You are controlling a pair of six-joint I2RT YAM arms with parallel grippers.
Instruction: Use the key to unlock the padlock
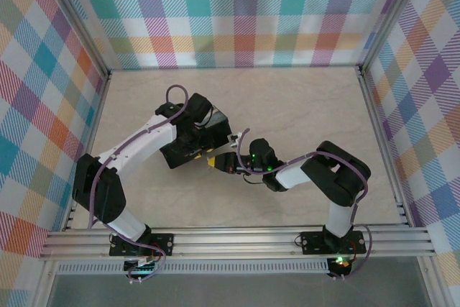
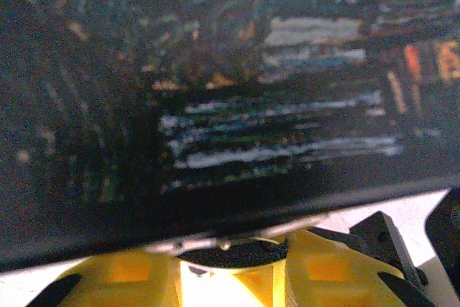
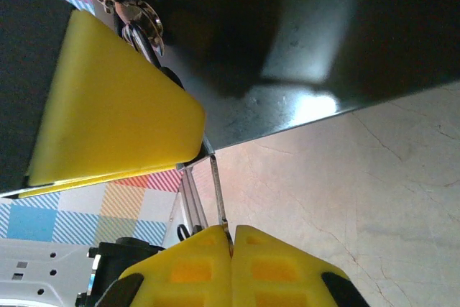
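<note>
Padlock (image 2: 237,253): best guess is the small dark rounded piece with a silver pin at the lower edge of the dark printed box (image 2: 215,106). In the left wrist view it sits between the left gripper (image 2: 233,278) fingers. It's blurred, so not certain. The fingers stand either side of it; can't tell if they're actually clamping. From overhead, the box is mid-bench (image 1: 302,106), with both arms converged on its near right corner.

Right gripper (image 3: 231,244) is clenched on the key (image 3: 218,192). The key is a thin blade seen edge-on, running up from the pads to the bottom corner of the left arm's yellow finger (image 3: 108,106). The tip is at or just beside that finger, and the keyway is hidden behind it. Silver loops (image 3: 140,23) sit above the finger; could be shackle or hasp, can't say.

Step in hand, my read: key insertion. To do it well:
- line the blade axis up with the keyway before pushing; side load could bend the thin blade or slip it in the pads
- feed slowly, straight along the blade
- left side must hold the lock body rigid, else it swings away
- rotate from the wrist only once fully seated

Risk: the tip catches the yellow finger instead of the slot.
</note>
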